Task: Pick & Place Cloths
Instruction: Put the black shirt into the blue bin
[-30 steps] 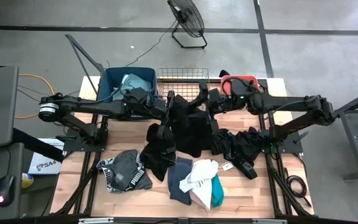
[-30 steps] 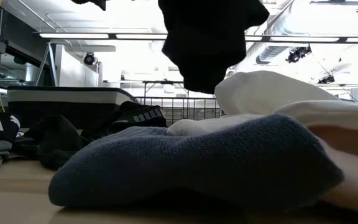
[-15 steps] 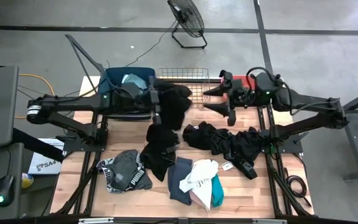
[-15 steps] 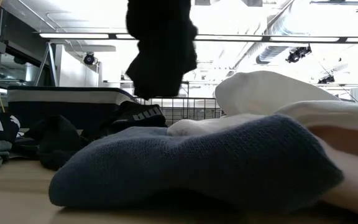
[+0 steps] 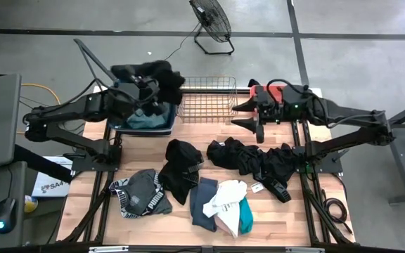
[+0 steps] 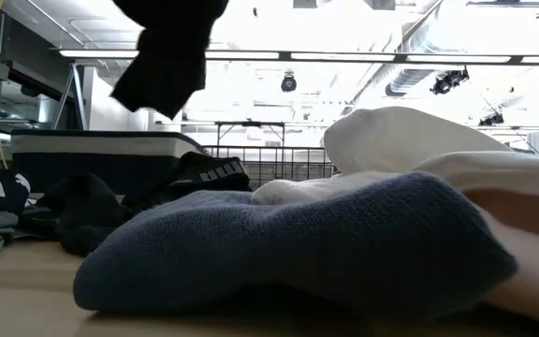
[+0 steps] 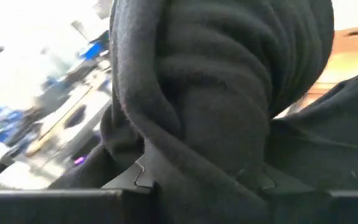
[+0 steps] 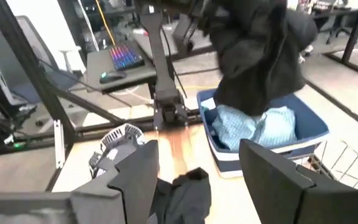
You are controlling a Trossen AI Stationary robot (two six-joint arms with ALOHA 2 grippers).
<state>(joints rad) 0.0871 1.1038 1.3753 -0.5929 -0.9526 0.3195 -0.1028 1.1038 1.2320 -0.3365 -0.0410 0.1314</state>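
Note:
My left gripper (image 5: 145, 90) is shut on a bunched black garment (image 5: 150, 74) and holds it in the air above the blue tub (image 5: 143, 121). The garment also shows in the low view (image 6: 168, 47) and fills the left wrist view (image 7: 216, 93). A teal cloth (image 8: 247, 127) lies inside the tub. My right gripper (image 5: 248, 117) is open and touches nothing, near the coral tub (image 5: 276, 90). Black cloths (image 5: 259, 158), another black cloth (image 5: 181, 169), a grey patterned one (image 5: 140, 193) and a slate, white, teal and pink heap (image 5: 223, 204) lie on the table. My left gripper holds the black garment by a thick bunch of folds (image 7: 185, 155), several layers gathered between the two fingers. The cloth drapes over the fingers and hides the place of contact. The garment is lifted clear and hangs slack over the blue tub (image 8: 309, 127).
A wire mesh basket (image 5: 206, 98) stands between the two tubs at the table's far edge. In the low view the slate cloth (image 6: 298, 243) and white cloth (image 6: 410, 140) block most of the near table. A fan (image 5: 213, 21) stands on the floor beyond.
My left gripper has carried the black garment from above the table's middle toward the far left and up, over the blue tub; it now hangs clear of the table. My right gripper has drawn back toward the right, away from the garment, then stayed still.

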